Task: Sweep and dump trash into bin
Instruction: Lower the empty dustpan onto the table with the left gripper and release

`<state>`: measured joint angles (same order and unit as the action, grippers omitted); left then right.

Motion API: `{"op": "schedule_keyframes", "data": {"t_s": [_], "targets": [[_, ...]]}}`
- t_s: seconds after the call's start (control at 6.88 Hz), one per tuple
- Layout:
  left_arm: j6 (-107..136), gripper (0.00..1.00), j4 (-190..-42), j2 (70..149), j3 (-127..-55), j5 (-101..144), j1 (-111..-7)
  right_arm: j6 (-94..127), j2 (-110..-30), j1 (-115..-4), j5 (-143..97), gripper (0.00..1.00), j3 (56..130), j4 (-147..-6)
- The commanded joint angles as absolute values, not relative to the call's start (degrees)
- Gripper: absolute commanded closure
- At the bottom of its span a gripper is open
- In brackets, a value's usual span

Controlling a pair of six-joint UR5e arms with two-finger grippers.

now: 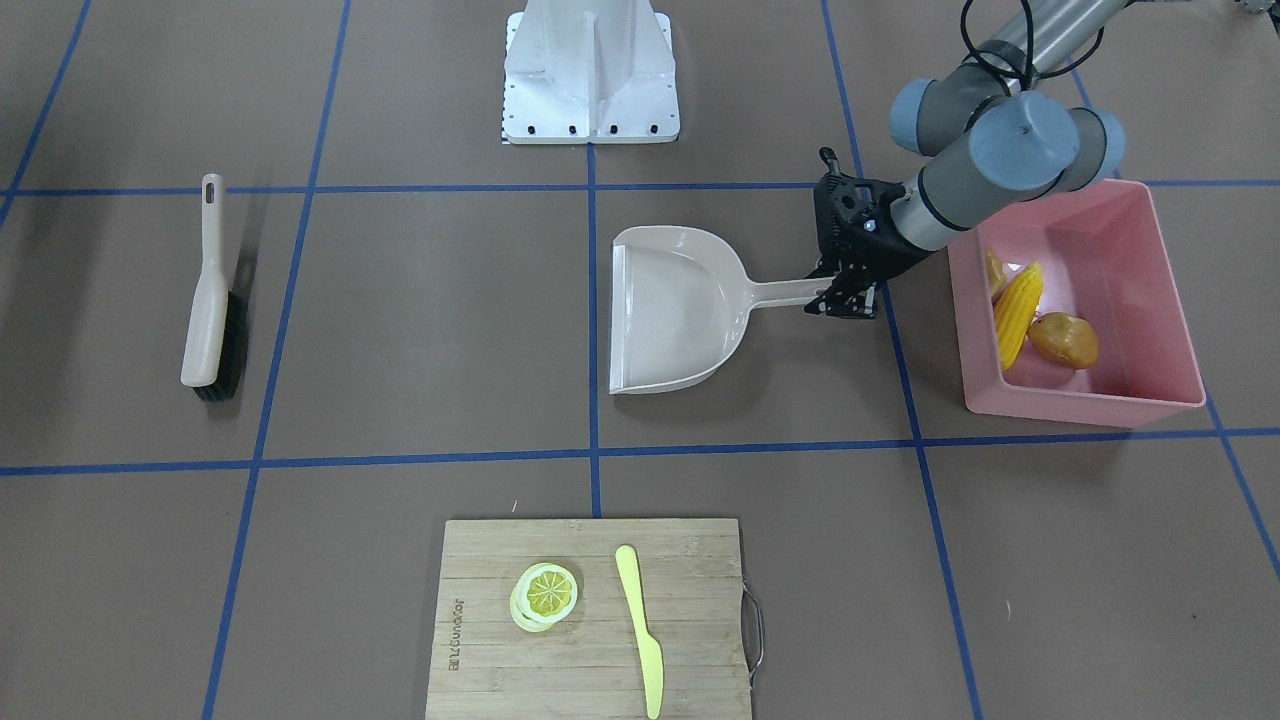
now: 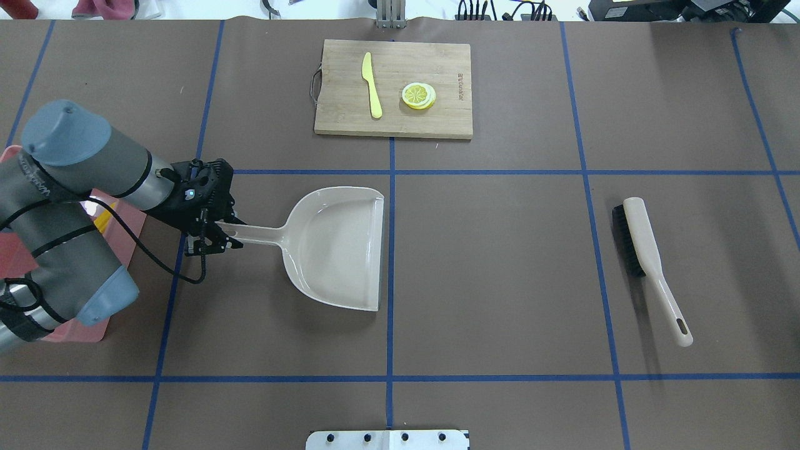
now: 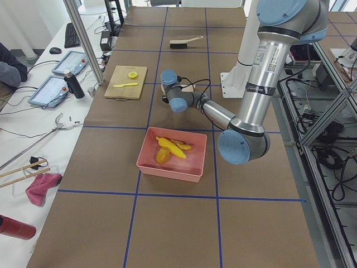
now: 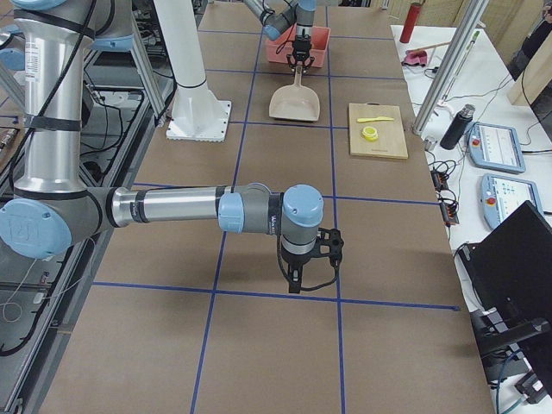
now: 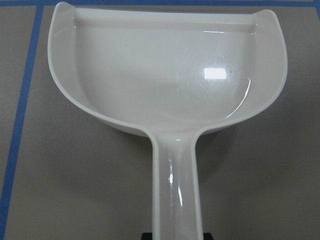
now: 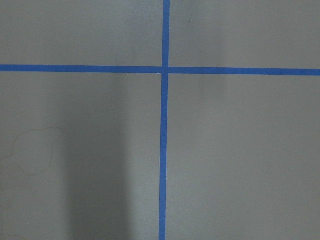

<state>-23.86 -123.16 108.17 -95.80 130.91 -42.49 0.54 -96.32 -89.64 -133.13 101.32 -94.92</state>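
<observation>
Brown table point(image 1: 400, 330), pink bin point(image 1: 1085, 408) holding corn cob point(image 1: 1018, 312), potato lump point(image 1: 1064, 340), left hand point(image 1: 845, 295) gripping dustpan point(image 1: 675, 310), right hand point(image 4: 297, 280) unclear.

A lemon slice point(image 1: 548, 592) and yellow knife point(image 1: 640, 630) lie apart on the wooden cutting board point(image 1: 480, 560)

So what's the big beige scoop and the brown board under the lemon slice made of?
The beige dustpan looks like glossy plastic: light glints off its smooth pan. The brown chopping board looks like matt wood, maybe bamboo: pale strips and grain show.
</observation>
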Motion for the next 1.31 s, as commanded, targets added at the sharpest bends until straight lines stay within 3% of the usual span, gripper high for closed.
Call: {"op": "schedule_keyframes", "data": {"t_s": [0.0, 0.15, 0.44, 0.87, 1.16], "targets": [[-23.99, 0.52, -123.05, 111.17, -94.4, 131.39, -41.75, 1.14, -94.67, -89.74, -134.46, 0.0, 95.84, -92.4], [-24.26, 0.01, -123.05, 111.62, -93.79, 131.48, -41.75, 1.23, -94.66, -89.74, -135.86, 0.0, 93.63, -88.37], [-24.52, 0.01, -123.48, 111.8, -94.39, 133.83, -42.45, 1.32, -95.89, -89.82, -136.76, 0.0, 92.38, -84.56], [-24.61, 0.01, -118.85, 109.0, -98.0, 136.67, -53.23, 1.49, -95.89, -89.74, -137.37, 0.0, 92.02, -84.64], [-17.81, 0.01, -104.67, 103.04, -97.91, 136.67, -62.18, 1.41, -95.89, -89.82, -137.37, 0.0, 91.76, -84.64]]}}
